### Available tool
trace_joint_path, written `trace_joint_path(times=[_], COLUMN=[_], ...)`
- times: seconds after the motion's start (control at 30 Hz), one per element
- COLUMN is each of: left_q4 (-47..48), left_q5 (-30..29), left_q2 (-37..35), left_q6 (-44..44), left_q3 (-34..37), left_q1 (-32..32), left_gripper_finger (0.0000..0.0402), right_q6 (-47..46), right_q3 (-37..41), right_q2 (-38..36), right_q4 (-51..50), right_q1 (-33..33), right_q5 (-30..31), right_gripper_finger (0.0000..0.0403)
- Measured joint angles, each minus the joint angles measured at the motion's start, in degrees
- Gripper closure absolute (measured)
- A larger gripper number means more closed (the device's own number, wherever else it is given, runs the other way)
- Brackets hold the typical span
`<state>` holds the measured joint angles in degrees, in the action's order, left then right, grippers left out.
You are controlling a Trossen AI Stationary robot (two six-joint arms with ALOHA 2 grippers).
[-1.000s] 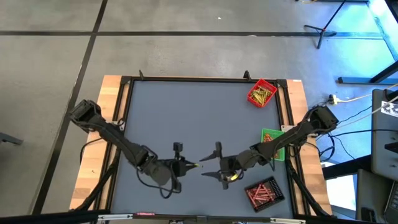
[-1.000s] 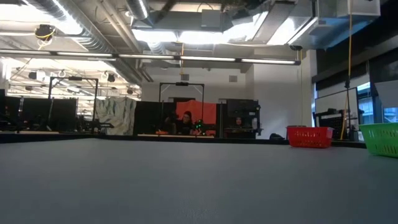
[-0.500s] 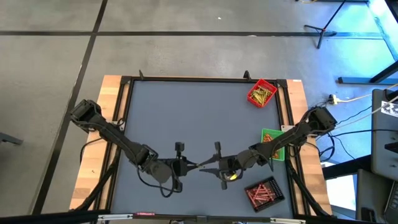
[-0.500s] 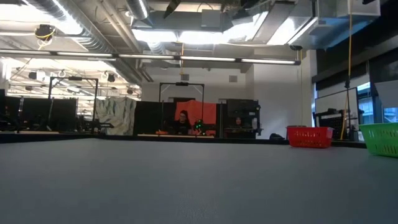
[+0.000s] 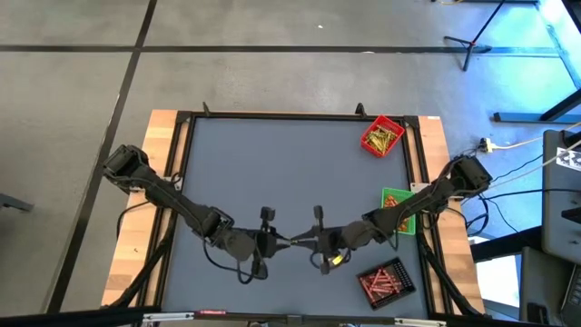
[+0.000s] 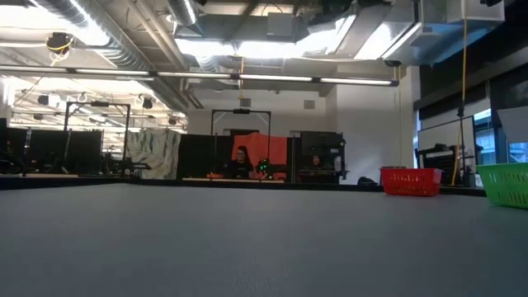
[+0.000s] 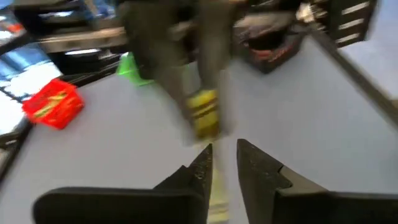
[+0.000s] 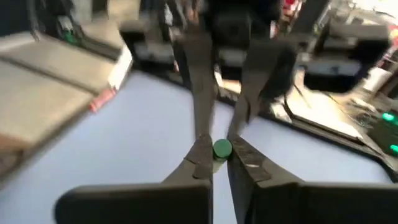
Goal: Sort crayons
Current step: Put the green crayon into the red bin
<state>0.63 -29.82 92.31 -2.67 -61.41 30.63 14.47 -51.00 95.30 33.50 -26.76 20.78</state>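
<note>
A yellow-green crayon with a dark label is held in the air between my two grippers, over the near middle of the table. Its round green end shows in the right wrist view. My right gripper comes from the table's right and is shut on the crayon. My left gripper comes from the left; its fingers stand a little apart, one on each side of the crayon's other end. The low view shows neither gripper. My right gripper pinches the crayon near one end between its two fingertips, coming level from the table's right. The crayon lies along the fingers, pointing toward the left gripper, clear of the table. My left gripper: whether its parted fingers touch the crayon's pale end, I cannot tell.
A red tray with yellow and orange crayons stands at the far right. A green tray sits at the right edge, partly under my right arm. A black tray with red crayons is at the near right. Bare grey tabletop lies beyond the grippers.
My right gripper has shut on the crayon held out at the left gripper's tip. My left gripper has opened a little. The crayon has stayed in the air between them.
</note>
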Motion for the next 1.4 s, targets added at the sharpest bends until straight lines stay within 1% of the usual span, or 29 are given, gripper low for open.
trace_joint_path(times=[0.03, 0.1, 0.17, 0.27, 0.33, 0.43, 0.5, 0.57, 0.67, 0.77, 0.9, 1.1, 1.2, 1.3, 1.4], left_q4=[-0.3, 0.0, 0.4, 1.1, 1.9, 3.3, 3.5, 3.5, 3.3, 3.2, 3.2, 3.2, 3.2, 3.2, 3.2], left_q5=[1.1, 1.2, 0.7, -0.9, -2.9, -6.8, -8.1, -8.3, -8.3, -8.4, -8.4, -8.3, -8.2, -8.1, -8.0], left_q2=[0.0, -0.2, -0.5, -0.5, -0.5, -0.5, -0.5, -0.5, -0.5, -0.5, -0.5, -0.5, -0.5, -0.5, -0.5], left_q6=[0.0, 0.0, 0.4, 0.1, 0.0, 0.4, 0.4, 0.5, 0.5, 0.5, 0.7, 0.8, 0.8, 1.1, 1.2], left_q3=[0.0, 0.0, 0.0, -0.1, -0.1, -0.1, -0.1, -0.1, -0.1, -0.1, -0.1, -0.1, -0.1, -0.1, -0.1], left_q1=[-0.1, 0.0, 0.3, 1.1, 1.8, 3.0, 3.7, 4.1, 4.4, 4.4, 4.4, 4.4, 4.4, 4.4, 4.4], left_gripper_finger=[0.0341, 0.0331, 0.0326, 0.0324, 0.0324, 0.0324, 0.0324, 0.0324, 0.0324, 0.0324, 0.0324, 0.0324, 0.0324, 0.0324, 0.0324], right_q6=[0.6, 0.8, 0.6, -0.4, -0.9, -3.3, -5.7, -9.4, -16.6, -22.9, -26.1, -24.7, -23.0, -22.7, -22.0], right_q3=[-0.4, -1.5, -2.4, -3.5, -4.3, -5.4, -5.5, -5.6, -5.6, -5.6, -5.6, -5.6, -5.6, -5.6, -4.9], right_q2=[-0.3, -1.0, -2.4, -4.6, -6.7, -10.4, -12.8, -15.4, -19.3, -21.6, -22.6, -21.4, -20.6, -19.7, -18.4], right_q4=[-2.1, -5.3, -9.0, -16.1, -22.7, -33.4, -40.6, -48.4, -59.4, -69.8, -77.9, -80.4, -80.4, -80.2, -79.1], right_q1=[0.0, 0.2, 0.2, 0.2, 0.1, 0.2, 0.7, 1.7, 5.3, 10.8, 18.9, 31.7, 37.7, 42.9, 47.5], right_q5=[1.5, 4.4, 8.3, 12.2, 16.4, 24.8, 30.3, 33.3, 34.1, 34.2, 33.7, 30.1, 29.0, 27.2, 27.4], right_gripper_finger=[0.0391, 0.039, 0.0381, 0.0377, 0.0385, 0.0391, 0.0391, 0.0388, 0.0378, 0.0381, 0.0391, 0.0378, 0.0381, 0.0387, 0.0383])
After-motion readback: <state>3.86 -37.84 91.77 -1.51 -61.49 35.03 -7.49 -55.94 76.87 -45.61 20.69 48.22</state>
